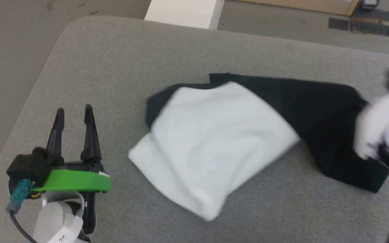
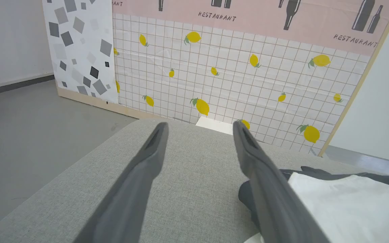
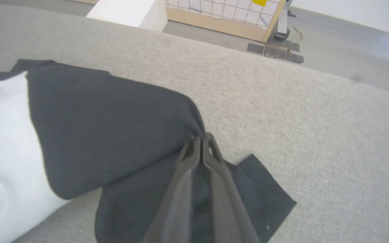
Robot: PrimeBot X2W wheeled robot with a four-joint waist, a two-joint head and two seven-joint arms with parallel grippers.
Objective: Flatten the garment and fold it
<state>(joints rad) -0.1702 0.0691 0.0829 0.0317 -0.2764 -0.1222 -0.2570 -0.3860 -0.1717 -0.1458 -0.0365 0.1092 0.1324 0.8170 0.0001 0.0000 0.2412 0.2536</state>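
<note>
The garment [image 1: 211, 141] lies bunched on the grey padded table [image 1: 120, 67], its white body folded over itself and a black sleeve [image 1: 319, 111] spread to the right. My right gripper [image 3: 201, 136] is shut on the black sleeve's [image 3: 113, 121] edge, pinching a fold of cloth between its tips. In the head view that arm is a blurred pale shape [image 1: 383, 128] at the right edge. My left gripper [image 1: 74, 113] stands open over bare table left of the shirt, nothing between its fingers [image 2: 147, 158]. The garment's [image 2: 346, 202] white edge lies just right of them.
The table's rounded far-left corner [image 1: 69, 27] drops to grey floor [image 1: 8, 60]. A white block [image 1: 184, 11] stands beyond the far edge. A tiled lemon-print panel [image 2: 235, 74] stands behind the table, with dark floor tape [image 3: 275, 52] near its base.
</note>
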